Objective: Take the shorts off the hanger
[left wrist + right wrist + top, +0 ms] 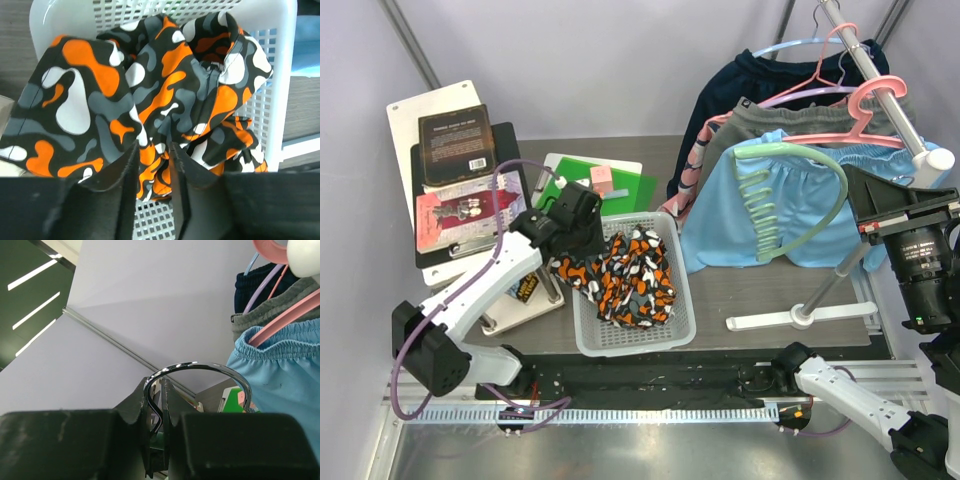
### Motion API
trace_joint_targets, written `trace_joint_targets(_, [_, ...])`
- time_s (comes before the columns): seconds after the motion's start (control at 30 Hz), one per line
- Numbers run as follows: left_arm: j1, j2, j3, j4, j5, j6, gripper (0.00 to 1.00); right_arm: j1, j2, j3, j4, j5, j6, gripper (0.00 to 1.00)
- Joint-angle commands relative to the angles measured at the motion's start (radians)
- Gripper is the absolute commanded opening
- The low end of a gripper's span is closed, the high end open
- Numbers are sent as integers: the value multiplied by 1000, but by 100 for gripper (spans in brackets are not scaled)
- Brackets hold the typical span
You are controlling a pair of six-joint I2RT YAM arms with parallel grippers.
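1. Top external view.
   - The camouflage shorts [632, 275] lie bunched in the white basket [686, 300], off any hanger, with one flap over its left rim.
   - My left gripper [582, 225] hangs at that rim.
   - The light blue shorts [730, 225] hang at right below the rail [865, 55], as far as I can tell on a pink hanger [865, 100].
   - A green hanger [790, 155], bare of cloth, slants in front of them.

2. Left wrist view.
   - My fingers [125, 190] stand a narrow gap apart above the print cloth.
   - Cloth shows in the gap at the tips and basket mesh shows lower down.
   - I cannot tell whether the jaws are pinching a fold or are already free of it.

3. Right wrist view.
   - My right gripper [156, 390] is clenched on a chrome hook [197, 364] (presumably the green hanger's own).
   - The blue waistband shows at right with the pink arm running into it.
   - The grey shorts [295, 297] and the navy garment [252, 287] sit above it.

4. Judgement.
   - The step in hand is the deposit of the first pair, so the task stands about half done, with the blue pair not yet freed.
   - Next, the left jaws should part fully and lift clear of the basket.
   - The right gripper should set the bare hanger aside.
   - The blue waistband then wants easing off its hanger without dragging the grey pair along.
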Motion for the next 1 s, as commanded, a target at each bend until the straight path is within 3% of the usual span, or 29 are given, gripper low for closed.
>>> trace_joint_targets(0.0, [-50, 169, -84, 94, -77, 67, 28, 0, 6, 33, 60, 7, 7, 1])
trace_joint_targets(0.27, [-237, 28, -24, -5, -411, 81, 31, 0, 7, 38, 54, 4, 12, 1])
trace_joint_targets(0.43, [-245, 32, -35, -37, -444, 107, 31, -2, 4, 36, 52, 1, 13, 1])
trace_joint_targets(0.5, [-245, 59, -28, -44, -465, 120, 25, 0, 4, 35, 52, 1, 16, 1])
trace_joint_targets(0.73, [-222, 204, -38, 15, -389, 205, 0, 0, 6, 42, 49, -14, 27, 1])
trace_joint_targets(0.9, [-231, 342, -104, 117, -184, 197, 0, 0, -5, 38, 40, -13, 38, 1])
trace_joint_targets(0.97, [-312, 381, -88, 120, -171, 196, 0, 0, -10, 30, 38, -16, 38, 1])
